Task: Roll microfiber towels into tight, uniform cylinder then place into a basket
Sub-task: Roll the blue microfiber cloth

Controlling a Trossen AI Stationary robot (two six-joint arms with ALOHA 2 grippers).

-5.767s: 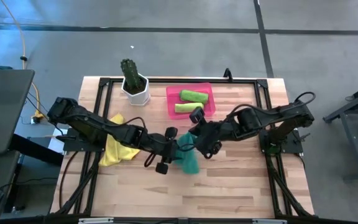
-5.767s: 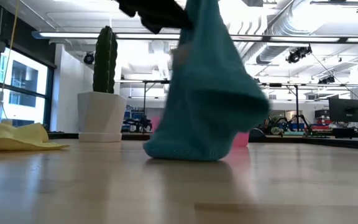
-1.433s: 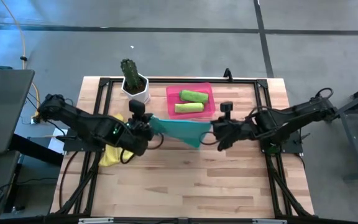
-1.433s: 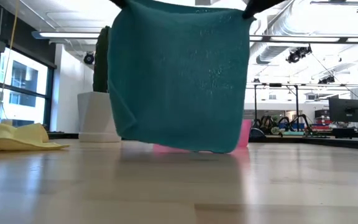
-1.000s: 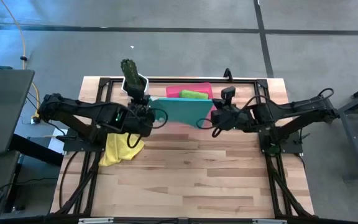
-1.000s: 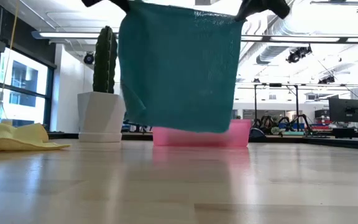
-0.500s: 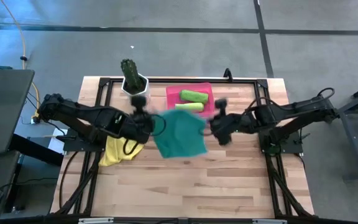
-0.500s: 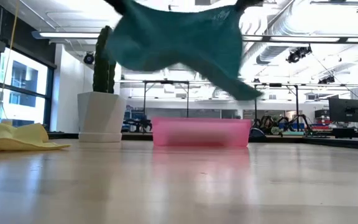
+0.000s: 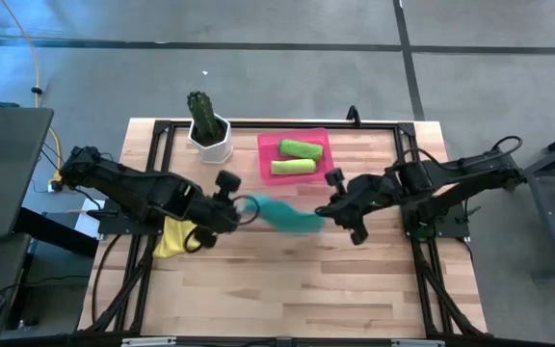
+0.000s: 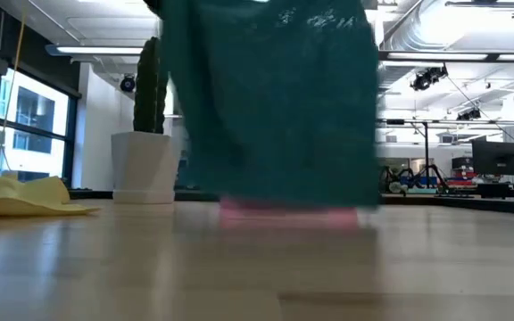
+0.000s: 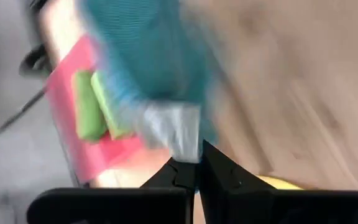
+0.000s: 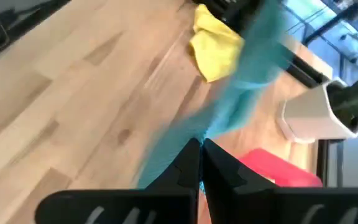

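Half a second ago the teal towel (image 9: 279, 214) was flung out flat above the counter; it now hangs as a narrow band strung between the two tools, and both tools have shifted toward the lower part of the high view, away from the basket (image 9: 296, 154).

Left tool (image 9: 242, 209) sits just left of centre in the high view, its fingers together and clamped on the left end of the teal towel. In the left wrist view the cloth rises straight out of the closed fingertips (image 11: 191, 174). Right tool (image 9: 324, 213) sits just right of centre, fingers likewise pinched together on the towel's right end; the right wrist view shows the teal cloth running away from the tips (image 12: 197, 163). In the low view the towel hangs as a wide blurred curtain across the middle of the frame, its lower edge close to the counter (image 10: 257, 276); whether it touches the wood I cannot tell.

Above the towel in the high view, at upper centre, the pink basket rests on the counter with two rolled lime green towels (image 9: 298, 157) lying inside it, one above the other. Left of the basket stands a white pot with a cactus (image 9: 207, 128). A yellow towel (image 9: 173, 236) lies crumpled at the left of the counter, partly under the left arm, well apart from the basket.
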